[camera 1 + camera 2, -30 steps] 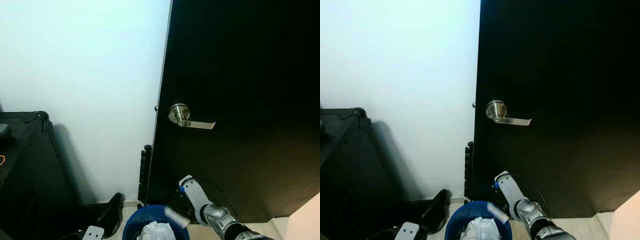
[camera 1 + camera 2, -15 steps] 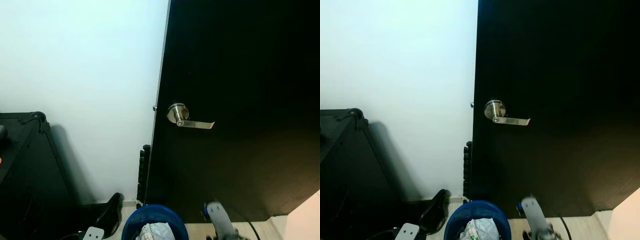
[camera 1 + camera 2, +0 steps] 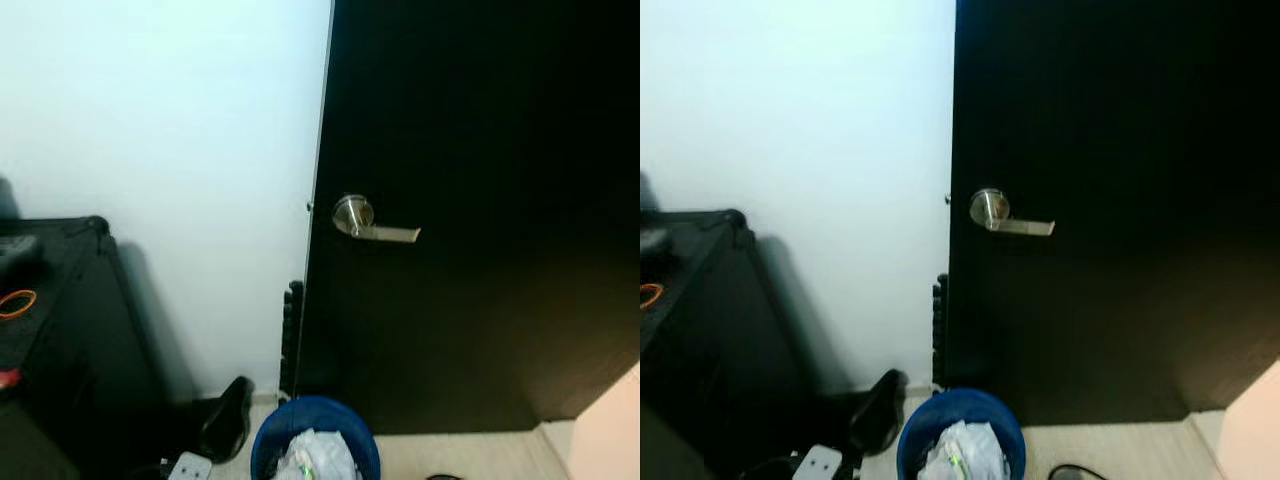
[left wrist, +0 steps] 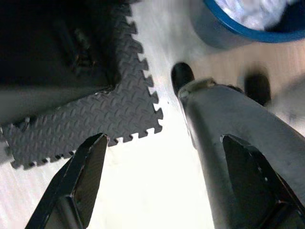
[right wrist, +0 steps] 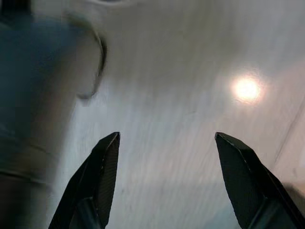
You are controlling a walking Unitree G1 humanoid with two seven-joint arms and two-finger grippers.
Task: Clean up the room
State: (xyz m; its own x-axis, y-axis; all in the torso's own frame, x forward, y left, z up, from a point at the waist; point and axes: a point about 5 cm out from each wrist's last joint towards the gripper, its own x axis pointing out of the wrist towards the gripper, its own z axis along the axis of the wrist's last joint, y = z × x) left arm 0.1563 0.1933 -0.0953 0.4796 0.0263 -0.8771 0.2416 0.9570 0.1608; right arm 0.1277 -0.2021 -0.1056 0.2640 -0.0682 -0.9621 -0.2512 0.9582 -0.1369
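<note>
left eye view: round blue plastic waste bin [image 3: 315,445] holding crumpled white paper [image 3: 318,458], on the pale floor at the foot of the dark door [image 3: 480,200] with a silver lever handle [image 3: 372,222]; black cabinet [image 3: 60,340] stands well apart from the bin, against the white wall [image 3: 160,120]. left wrist view: left gripper [image 4: 167,186], fingers spread and empty, near the bin over a grey interlocking foam mat [image 4: 90,114]. right wrist view: right gripper [image 5: 164,181], fingers spread and empty, above bare floor.

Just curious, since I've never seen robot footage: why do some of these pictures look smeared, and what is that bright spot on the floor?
Right wrist view: motion-smeared, with lamp glare on the glossy floor. Left wrist view: blurred bin. Eye views: soft focus; dark door shows no detail.
</note>
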